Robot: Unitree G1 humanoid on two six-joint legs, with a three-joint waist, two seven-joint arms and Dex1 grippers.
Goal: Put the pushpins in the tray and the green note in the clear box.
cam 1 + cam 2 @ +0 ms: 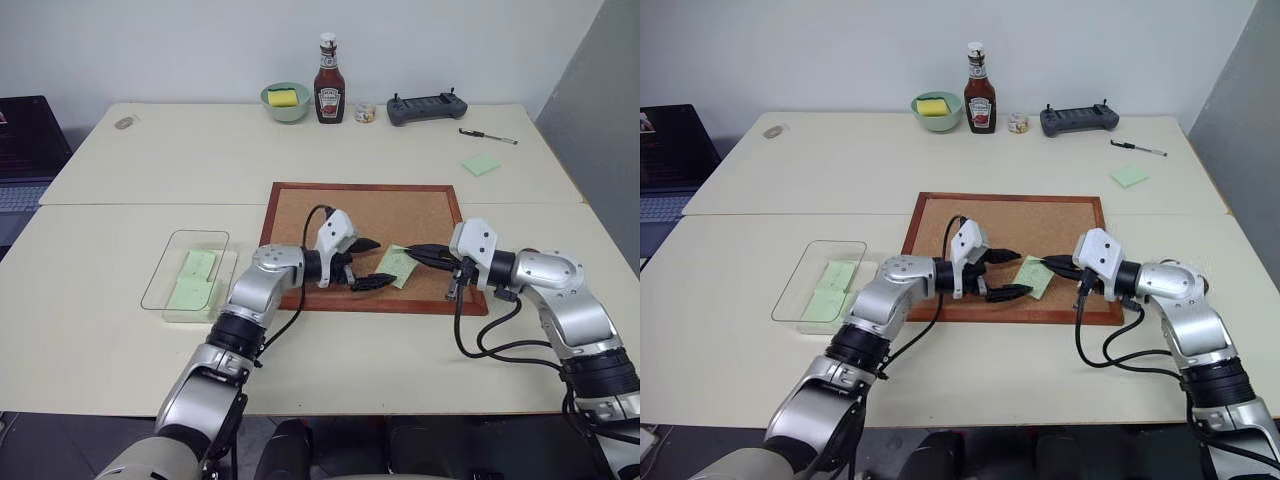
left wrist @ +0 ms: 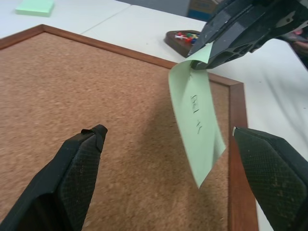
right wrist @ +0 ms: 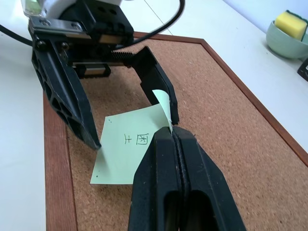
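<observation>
The right hand (image 3: 172,132) is clamped on one edge of the thin pale green square note (image 3: 126,144), which is held lifted over the wood-framed corkboard (image 1: 300,215). The left hand (image 1: 366,262) is spread wide beside the note, one finger on either side. The clear shallow rectangular plastic box (image 1: 160,280), with green notes inside, sits on the table (image 1: 100,330) left of the corkboard. A small dark reddish-brown tray (image 2: 179,38) of pushpins (image 2: 185,35) is seen past the corkboard's frame.
</observation>
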